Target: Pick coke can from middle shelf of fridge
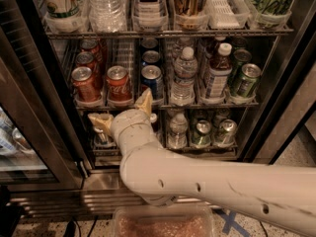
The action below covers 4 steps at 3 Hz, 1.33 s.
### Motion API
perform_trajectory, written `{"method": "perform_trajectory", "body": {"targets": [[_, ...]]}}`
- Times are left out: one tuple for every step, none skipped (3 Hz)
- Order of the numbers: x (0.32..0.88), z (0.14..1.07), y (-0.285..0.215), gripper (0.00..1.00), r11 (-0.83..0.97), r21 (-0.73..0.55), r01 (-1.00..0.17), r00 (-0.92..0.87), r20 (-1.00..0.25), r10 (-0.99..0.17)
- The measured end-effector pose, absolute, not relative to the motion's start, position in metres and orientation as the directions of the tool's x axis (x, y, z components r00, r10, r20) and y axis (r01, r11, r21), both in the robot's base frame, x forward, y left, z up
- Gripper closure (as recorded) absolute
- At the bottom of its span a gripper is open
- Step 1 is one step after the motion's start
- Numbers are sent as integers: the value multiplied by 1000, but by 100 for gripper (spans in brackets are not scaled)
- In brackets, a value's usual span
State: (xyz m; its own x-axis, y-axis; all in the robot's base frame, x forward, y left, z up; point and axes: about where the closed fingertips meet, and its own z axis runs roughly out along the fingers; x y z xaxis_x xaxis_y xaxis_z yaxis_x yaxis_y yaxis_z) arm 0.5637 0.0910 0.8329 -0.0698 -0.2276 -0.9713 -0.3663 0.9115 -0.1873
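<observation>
We've got the coke can up front on the middle shelf of the fridge, bottle off to its right, gripper just below the can.

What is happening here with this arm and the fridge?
A robot arm reaches into the open fridge. Its gripper is open and empty, at the front edge of the middle shelf, just below the coke can. The coke can stands upright in the front row, between a darker red can and a blue can. It is not yet grasped.
</observation>
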Motion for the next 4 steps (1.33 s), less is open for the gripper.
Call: {"method": "perform_trajectory", "body": {"targets": [[571, 836, 91, 9, 918, -211, -337, -32, -971, -235], [575, 840, 91, 26, 922, -224, -315, 0, -972, -236], [578, 842, 94, 26, 925, -228, -304, 27, -973, -231], [579, 843, 98, 27, 926, -226, -301, 40, -974, -224]]}}
